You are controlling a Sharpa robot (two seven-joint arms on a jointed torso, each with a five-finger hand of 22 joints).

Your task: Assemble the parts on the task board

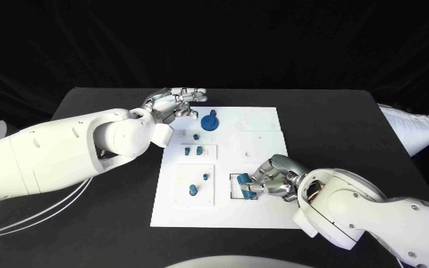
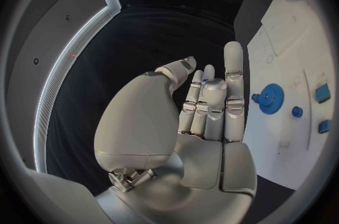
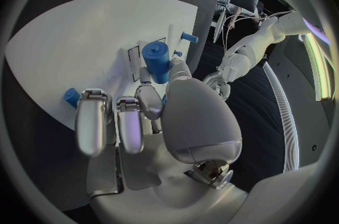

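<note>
Left robot hand (image 1: 176, 102): at the far left corner of the task board, over the black counter's surface just off the board's edge. In the left wrist view the left robot hand (image 2: 201, 117) has one finger bent in and the others straight, thumb bent in toward them, with nothing in it.
Counter (image 1: 98, 218): black, carrying the white board in its middle.
Task board (image 1: 259, 212): white plate between the two arms, with raised square panels on its left half.
Blue gear (image 1: 210, 123): lies flat on the far part of the board, just beside the left robot hand and apart from it; in the left wrist view the blue gear (image 2: 269, 98) sits to the right of the fingers.
Small blue pegs (image 1: 192, 151): stand in the small panel at the middle of the board's left half.
Blue pieces in near panel (image 1: 194, 188): one larger and one smaller, in the square panel closer to the robot.
Blue block (image 1: 245, 184): above the board's near right part, clamped by the right robot hand's fingers; the right wrist view shows a blue cylinder-shaped part (image 3: 157, 61) right at the fingertips.
Right robot hand (image 1: 273, 181): is held above the near right part of the board, fingers curled onto the blue block; right robot hand (image 3: 152, 117) in its own wrist view.
</note>
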